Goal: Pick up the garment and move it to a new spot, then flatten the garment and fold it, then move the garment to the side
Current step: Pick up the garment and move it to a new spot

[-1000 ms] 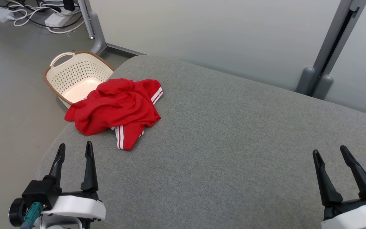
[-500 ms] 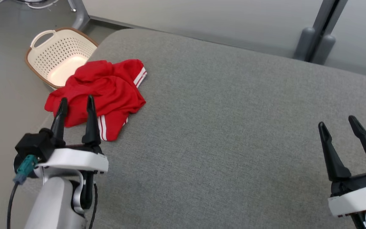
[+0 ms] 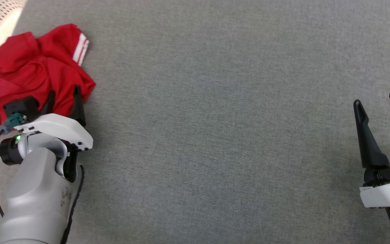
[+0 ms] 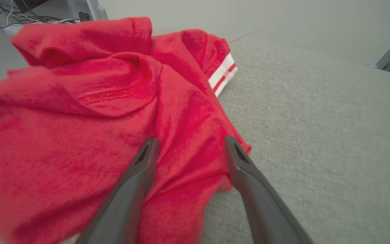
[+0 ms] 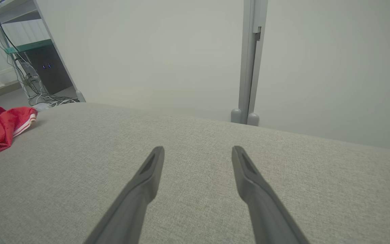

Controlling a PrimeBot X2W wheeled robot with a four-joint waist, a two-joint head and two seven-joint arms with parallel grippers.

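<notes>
Head view: red garment (image 3: pixel 29 64) is lying crumpled at upper left on grey cushion (image 3: pixel 215 118). L gripper (image 3: pixel 63 90) is hovering over its lower edge, fingers apart, empty; R gripper (image 3: pixel 375 98), lower right, likewise spread, empty.

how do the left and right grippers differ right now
The left gripper is at the red garment, its jaws either side of a fold near the cloth's edge. The right gripper hangs over bare grey surface, well apart from the garment. The left gripper's pale forearm reaches forward in the head view, while the right gripper sits at that view's lower right edge. Both stand open and neither holds anything.
</notes>
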